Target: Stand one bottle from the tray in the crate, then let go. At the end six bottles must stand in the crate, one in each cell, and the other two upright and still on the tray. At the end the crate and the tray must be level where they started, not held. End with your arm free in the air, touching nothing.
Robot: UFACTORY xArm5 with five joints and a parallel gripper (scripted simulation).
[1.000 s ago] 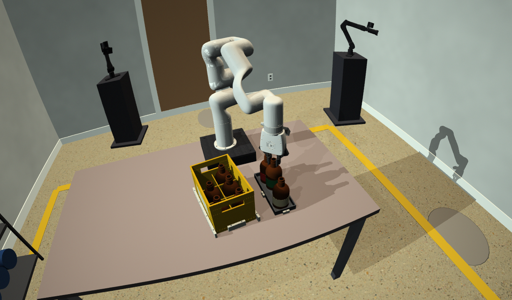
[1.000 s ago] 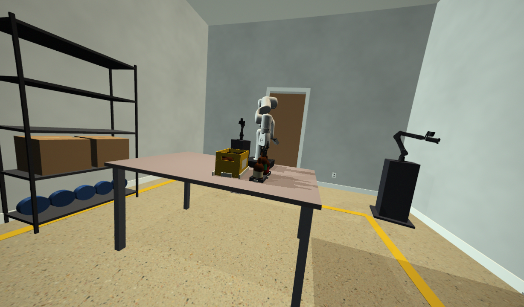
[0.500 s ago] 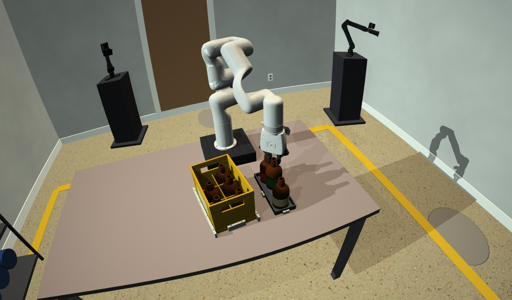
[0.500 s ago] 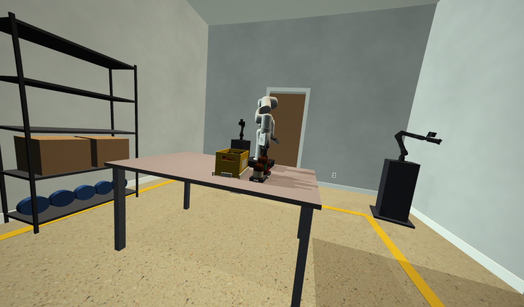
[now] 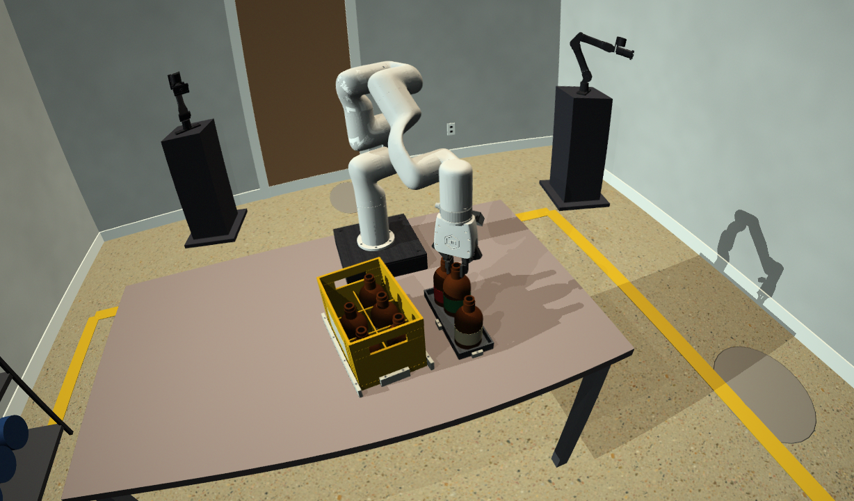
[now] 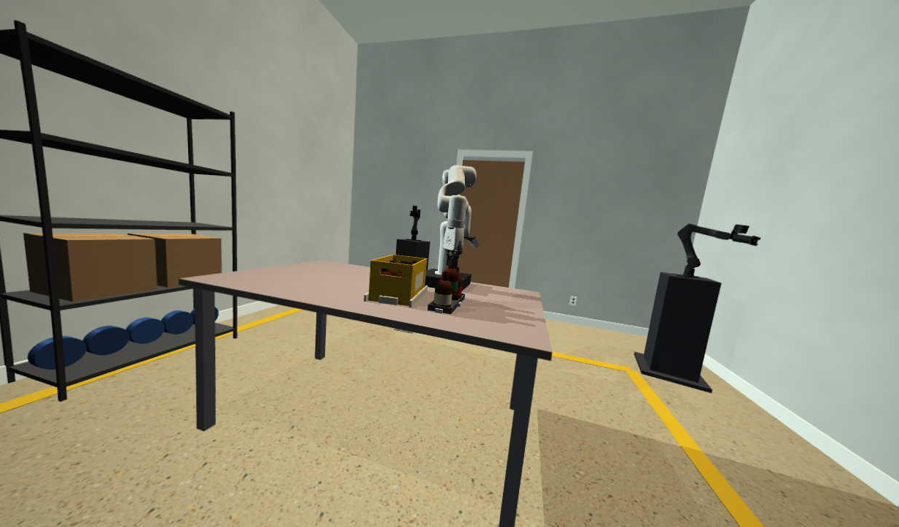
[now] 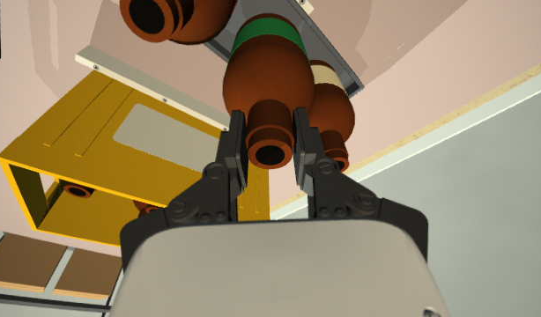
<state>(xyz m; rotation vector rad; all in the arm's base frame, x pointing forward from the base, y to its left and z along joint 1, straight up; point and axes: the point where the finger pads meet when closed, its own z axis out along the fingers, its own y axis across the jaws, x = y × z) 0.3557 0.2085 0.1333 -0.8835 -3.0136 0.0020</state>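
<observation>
My gripper (image 5: 456,260) (image 6: 451,260) (image 7: 269,126) is shut on the neck of a brown bottle with a green label (image 5: 456,289) (image 7: 266,79) over the dark tray (image 5: 473,351) (image 6: 442,307) (image 7: 337,62). Its top stands higher than its two neighbours; its base is hidden. A cream-labelled bottle (image 5: 468,323) (image 6: 443,293) (image 7: 334,110) stands at the tray's front end. A third bottle (image 5: 440,283) (image 7: 165,18) stands at the back end. The yellow crate (image 5: 389,356) (image 6: 397,282) (image 7: 99,145) sits left of the tray and holds several brown bottles (image 5: 382,305).
The crate and tray rest on the pink table (image 5: 231,374) (image 6: 308,278), with the arm's black base (image 5: 380,245) just behind them. Two black pedestals with cameras (image 5: 199,180) (image 5: 579,149) stand on the floor. A shelf rack (image 6: 112,222) is far left.
</observation>
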